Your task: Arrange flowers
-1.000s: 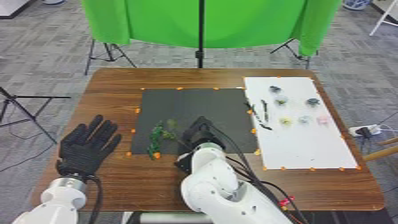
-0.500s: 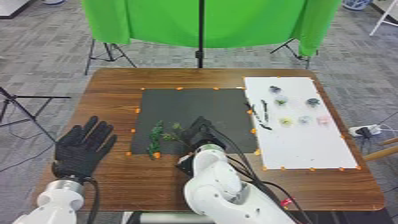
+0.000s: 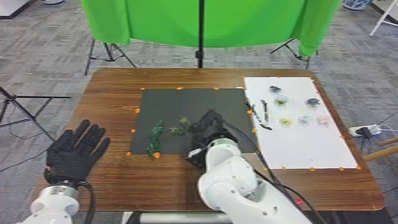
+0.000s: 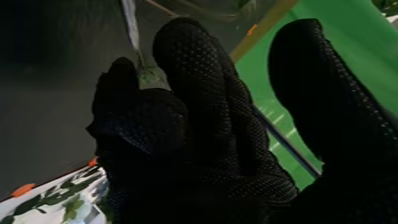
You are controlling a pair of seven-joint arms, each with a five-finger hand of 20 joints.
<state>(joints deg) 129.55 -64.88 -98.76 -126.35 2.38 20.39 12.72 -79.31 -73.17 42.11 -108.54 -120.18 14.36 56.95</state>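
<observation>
Green leafy sprig [image 3: 155, 139] lies lengthwise on the dark mat [image 3: 182, 102], near its left edge and towards its near left corner. A smaller sprig [image 3: 179, 130] lies just to its right, between it and the right hand [image 3: 211, 134]. That hand is over the mat's near right part, shut, with its fingers curled in; I cannot tell whether it has hold of the pale green bit seen by its fingers in the right wrist view. Dark stems [image 3: 259, 115] lie by the left edge of the white sheet [image 3: 306, 147], with small flower heads [image 3: 305, 120] in dark, green, yellow, pale blue and pink on its far half. Near the table's left edge, the left hand [image 3: 75, 155] is open, fingers straight and slightly spread, empty.
</observation>
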